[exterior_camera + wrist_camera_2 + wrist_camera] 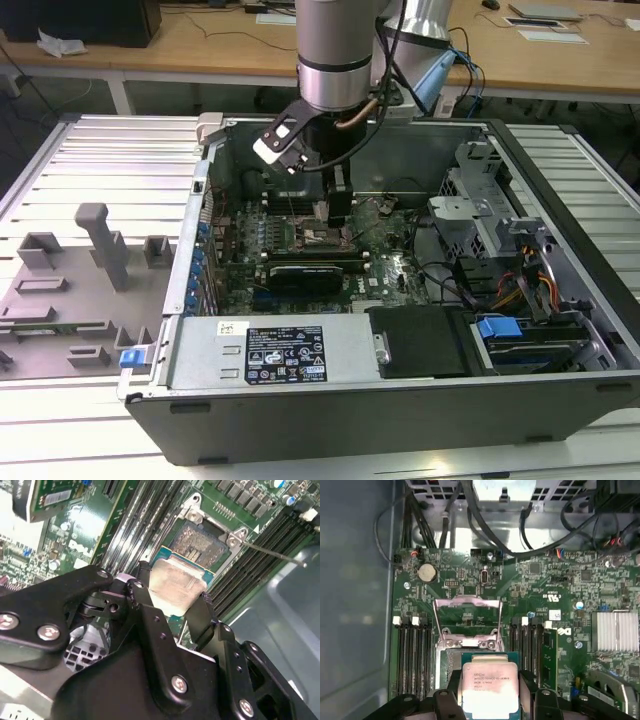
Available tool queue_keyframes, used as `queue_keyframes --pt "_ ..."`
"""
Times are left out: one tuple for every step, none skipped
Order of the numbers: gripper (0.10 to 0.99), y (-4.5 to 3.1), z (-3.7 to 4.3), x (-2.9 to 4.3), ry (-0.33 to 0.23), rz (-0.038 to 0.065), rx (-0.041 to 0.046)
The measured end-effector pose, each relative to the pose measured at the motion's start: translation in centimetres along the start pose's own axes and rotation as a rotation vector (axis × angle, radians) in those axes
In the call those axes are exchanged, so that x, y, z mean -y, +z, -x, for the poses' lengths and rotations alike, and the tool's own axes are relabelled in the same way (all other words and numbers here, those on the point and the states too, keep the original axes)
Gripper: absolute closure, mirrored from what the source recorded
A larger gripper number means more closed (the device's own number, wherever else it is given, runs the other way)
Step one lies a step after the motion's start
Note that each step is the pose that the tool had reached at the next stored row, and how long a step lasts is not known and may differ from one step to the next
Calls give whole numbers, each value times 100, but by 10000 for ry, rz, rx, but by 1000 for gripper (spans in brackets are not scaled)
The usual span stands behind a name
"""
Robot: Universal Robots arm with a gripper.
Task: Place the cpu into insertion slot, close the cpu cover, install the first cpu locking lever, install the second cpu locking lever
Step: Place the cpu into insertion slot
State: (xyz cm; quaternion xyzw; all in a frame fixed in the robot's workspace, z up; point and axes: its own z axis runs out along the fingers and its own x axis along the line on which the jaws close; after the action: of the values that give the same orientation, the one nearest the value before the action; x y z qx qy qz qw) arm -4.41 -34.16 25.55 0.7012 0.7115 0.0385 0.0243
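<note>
My gripper [172, 602] is shut on the cpu [176, 582], a flat square chip with a dull silver top, gripped by its two opposite edges. In the first wrist view the cpu [489, 682] hangs just above and near the insertion slot [449, 661]. The insertion slot [200, 542] lies open, showing its dark pin field. The cpu cover [467, 600], a thin silver frame, stands flipped up behind the slot. A thin metal locking lever [270, 553] sticks out free beside the slot. In the exterior view the gripper [335, 212] reaches down into the case over the insertion slot [322, 238].
Long black memory slots [415, 650] flank the socket on both sides. Black cables [485, 535] run across the board's far end. The case walls [420, 140], a power supply [290, 352] and a drive cage [500, 240] hem the board in. A grey fixture tray [70, 290] sits outside.
</note>
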Motion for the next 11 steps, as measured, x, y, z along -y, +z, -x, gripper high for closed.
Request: queue_keyframes --pt "549 30 -2 13 14 0 1" --pt "549 69 -4 26 38 -2 4" --pt "549 91 -5 32 55 -4 5" --pt "549 101 -5 34 64 -5 6" --pt "549 144 -5 43 88 -7 8" --pt "549 175 -5 48 107 -9 10" --pt "549 206 -6 53 127 -13 12" --pt "549 222 -7 56 136 -15 13" --pt "549 238 -8 59 144 -16 12" --pt "549 257 -9 63 156 -18 13" --pt "549 274 -10 67 164 -20 14"
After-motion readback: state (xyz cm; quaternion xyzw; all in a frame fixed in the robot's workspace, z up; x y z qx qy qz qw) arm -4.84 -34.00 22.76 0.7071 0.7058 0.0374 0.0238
